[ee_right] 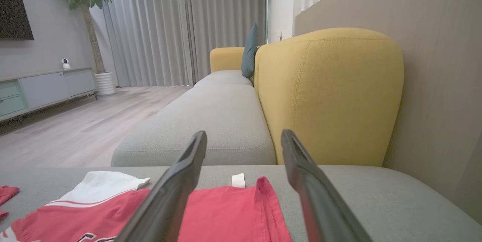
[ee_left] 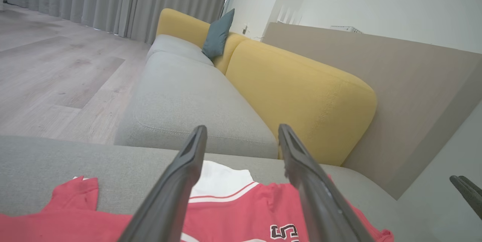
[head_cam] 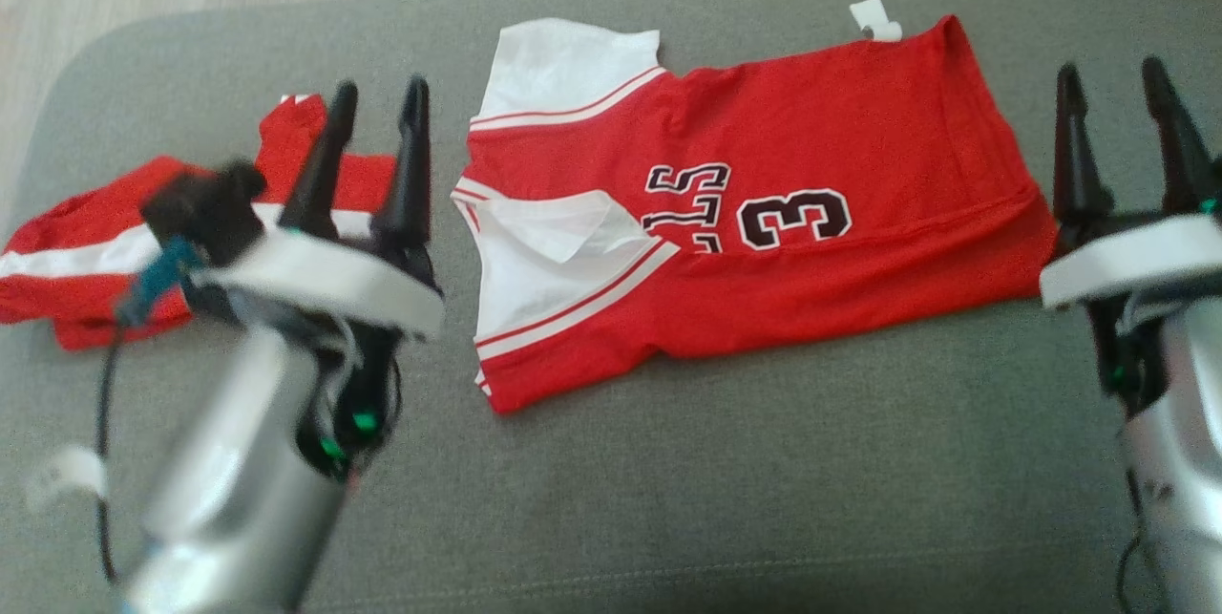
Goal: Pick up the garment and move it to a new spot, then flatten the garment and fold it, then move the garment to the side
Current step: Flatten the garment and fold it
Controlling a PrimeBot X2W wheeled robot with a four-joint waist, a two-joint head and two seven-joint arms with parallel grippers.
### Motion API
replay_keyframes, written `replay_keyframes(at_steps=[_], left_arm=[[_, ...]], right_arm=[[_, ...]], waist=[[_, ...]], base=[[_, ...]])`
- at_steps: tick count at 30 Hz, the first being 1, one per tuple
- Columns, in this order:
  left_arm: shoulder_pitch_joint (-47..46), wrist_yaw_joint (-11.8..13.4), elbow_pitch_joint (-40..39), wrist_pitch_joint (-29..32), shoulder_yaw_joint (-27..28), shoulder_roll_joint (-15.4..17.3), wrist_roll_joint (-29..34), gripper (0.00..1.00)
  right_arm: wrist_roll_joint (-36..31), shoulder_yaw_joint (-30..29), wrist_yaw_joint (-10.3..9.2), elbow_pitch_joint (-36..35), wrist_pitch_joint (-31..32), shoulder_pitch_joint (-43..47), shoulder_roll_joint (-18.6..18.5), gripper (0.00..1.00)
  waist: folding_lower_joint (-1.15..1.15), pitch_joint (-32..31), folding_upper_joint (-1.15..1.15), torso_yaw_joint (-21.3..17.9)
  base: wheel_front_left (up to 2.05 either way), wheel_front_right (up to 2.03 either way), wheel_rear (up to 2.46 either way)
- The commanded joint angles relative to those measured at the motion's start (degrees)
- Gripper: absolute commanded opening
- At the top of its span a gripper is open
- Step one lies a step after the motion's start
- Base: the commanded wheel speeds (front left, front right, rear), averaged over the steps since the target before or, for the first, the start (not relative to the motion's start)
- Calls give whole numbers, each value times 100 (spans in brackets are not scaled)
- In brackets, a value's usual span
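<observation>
- A red basketball jersey (head_cam: pixel 745 213) lies spread on the grey sofa cushion (head_cam: pixel 764 499), at its middle and toward the far edge, between the robot's two arms.
- The left gripper (head_cam: pixel 380 89) hangs above the cushion just off the jersey's sleeve end, fingers apart and holding nothing. The right gripper (head_cam: pixel 1110 70) hangs just off the hem end, also spread and empty.
- Progress, as judged here: the jersey looks placed and flattened. A lengthwise lap along its near side, with one white sleeve (head_cam: pixel 563 242) turned in over the shoulder end, suggests a first fold is made.
- Still to do, it seems: folding it shorter across its length, then carrying the bundle to the side.
- The long axis runs left to right across the head view. The shoulder and sleeve end points to the robot's left and the hem to its right, so the black numerals lie on their side.
- A white tag (head_cam: pixel 874 19) sticks out at the far hem corner.
- A second red-and-white garment (head_cam: pixel 86 251) lies rumpled at the cushion's left, apart from the jersey.
</observation>
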Motion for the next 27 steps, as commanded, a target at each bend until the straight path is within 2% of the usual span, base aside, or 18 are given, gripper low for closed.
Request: replay_keyframes(at_steps=[1,8,13,17,21,27], left_arm=[[-5,37,-261,-63,317,-5,212,100],[1405,-68,-651,-65,906,-759,1327,100],[1921,-247,-527,-66,1193,-1034,1795,100],[1936,-355,-235,-66,1266,-1121,2005,100],[1842,-378,399,-66,1184,-1151,1947,100],[1468,-230,1586,241,940,-1161,1835,100]], right_arm=[[-166,14,37,-321,-91,90,75,100],[-889,-359,37,-1231,-178,1158,752,100],[-1113,-618,37,-1702,-181,1677,1063,100],[-1172,-629,37,-1828,-182,1775,1132,100],[-1197,-599,37,-1880,-182,1726,1087,100],[-1233,-483,37,-1911,-182,1592,967,100]], waist=[[0,-104,0,-26],[0,-375,0,-171],[0,-381,0,-206],[0,-351,0,-229],[0,-312,0,-283],[0,-154,0,-386]], base=[[0,0,0],[0,0,0],[0,0,0],[0,0,0],[0,0,0],[0,0,0]])
